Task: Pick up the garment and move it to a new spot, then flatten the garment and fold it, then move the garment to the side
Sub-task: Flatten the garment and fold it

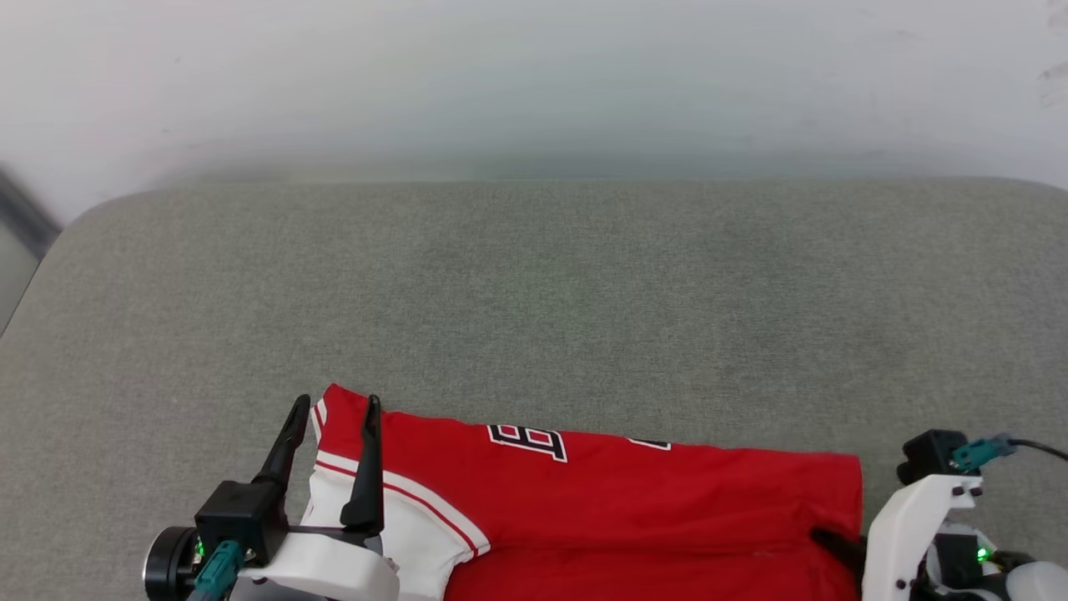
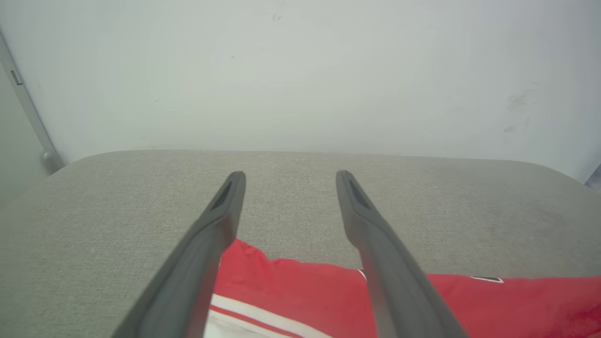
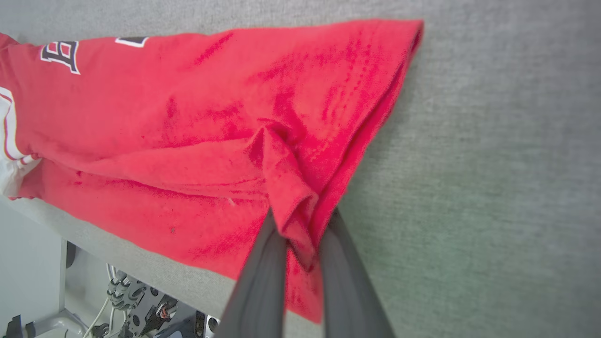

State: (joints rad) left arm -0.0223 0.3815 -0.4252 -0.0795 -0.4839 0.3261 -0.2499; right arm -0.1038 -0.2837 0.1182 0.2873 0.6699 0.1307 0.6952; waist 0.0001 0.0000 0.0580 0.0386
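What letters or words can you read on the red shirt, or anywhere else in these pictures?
"E" or "B", I cannot tell which: one dark, white-outlined block letter on the red garment, lying sideways at the fold.
The second letter beside it is mostly hidden by the fold and is unreadable.
There is no other readable text.

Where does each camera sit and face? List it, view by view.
Head view: on the head, facing forward and down at the grey cushion and shirt; left gripper open at its left end, right gripper at its right end.
Left wrist view: on that wrist, facing along the left gripper toward the wall.
Right wrist view: on that wrist, facing the right gripper, shut on a shirt fold.
Shared: all show the shirt.
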